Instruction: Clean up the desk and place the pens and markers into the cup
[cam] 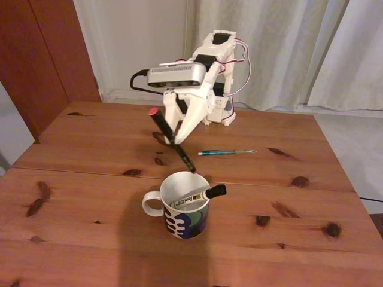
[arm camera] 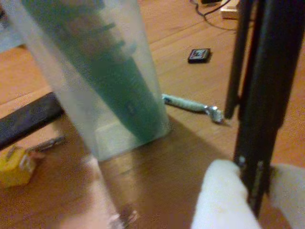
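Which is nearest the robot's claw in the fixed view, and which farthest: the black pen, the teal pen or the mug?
From the gripper:
1. Black pen, clamped in it, tilted.
2. Teal pen, lying on the desk to the right in the view.
3. Mug, in front, with the white marker inside.

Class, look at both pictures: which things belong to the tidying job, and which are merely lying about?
Part of the job:
cup
white marker, already in the cup
black pen, held by the gripper
teal pen, on the desk

Lying about:
small dark card
yellow object
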Controlling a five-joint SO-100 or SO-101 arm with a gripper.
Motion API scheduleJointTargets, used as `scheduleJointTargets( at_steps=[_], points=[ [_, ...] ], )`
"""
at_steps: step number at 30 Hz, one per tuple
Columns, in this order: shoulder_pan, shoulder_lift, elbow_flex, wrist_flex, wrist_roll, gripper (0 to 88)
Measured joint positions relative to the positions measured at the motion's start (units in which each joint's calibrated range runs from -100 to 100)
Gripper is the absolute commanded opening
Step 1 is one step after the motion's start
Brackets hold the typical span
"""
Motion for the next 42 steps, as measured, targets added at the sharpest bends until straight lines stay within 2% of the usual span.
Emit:
scheduleJointTargets(
  at_steps=[23,31,42],
  points=[
    [1.0,8.6,-1.4,-0.1,0.0,1.7],
    [2.1,9.0,-1.4,-0.1,0.0,13.2],
    [2.0,9.0,3.9,-0.1,0.8,13.0]
  ],
)
